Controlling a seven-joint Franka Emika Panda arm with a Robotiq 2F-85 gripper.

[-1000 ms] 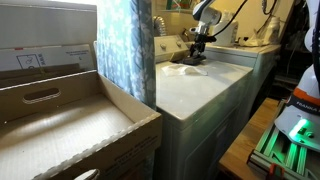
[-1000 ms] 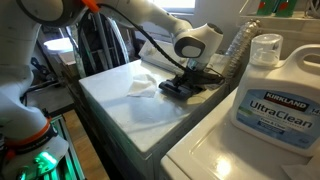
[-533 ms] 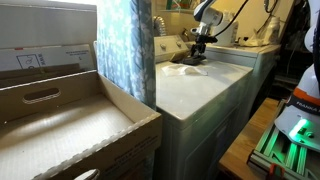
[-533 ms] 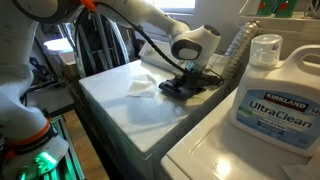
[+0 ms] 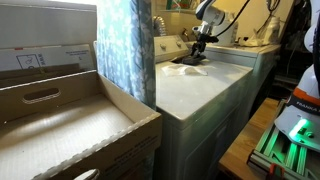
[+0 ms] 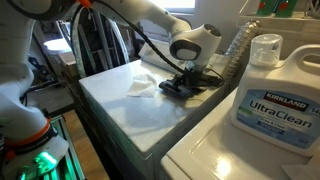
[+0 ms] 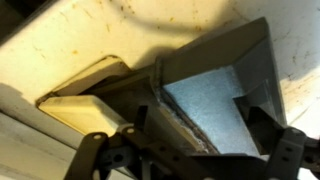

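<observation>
A grasp of the dryer's dark lint filter is judged to be the step in hand. The gripper [image 6: 190,72] is seen directly over the filter. In the wrist view the fingers [image 7: 95,155] are spread wide, with the filter [image 7: 215,100] framed between them. Whether the pads touch its walls cannot be told.

For the next move, a square closing on the two side walls is called for. The filter is judged to be light and stiff-walled, so it could shift in its slot if only one finger meets it.

The filter is shown as a shallow, open-ended box with dark walls and a dull grey floor, seated in its slot in the white dryer top. In an exterior view a crumpled white cloth [image 6: 142,86] is seen at nine o'clock of the filter, just beside it. A large detergent bottle [image 6: 275,90] is seen at three o'clock, well apart on the neighbouring surface.

In an exterior view [image 5: 193,58] the filter is found at the far end of the dryer top. A patterned curtain [image 5: 125,50] and a cardboard box [image 5: 60,120] are seen at nine o'clock of it.
</observation>
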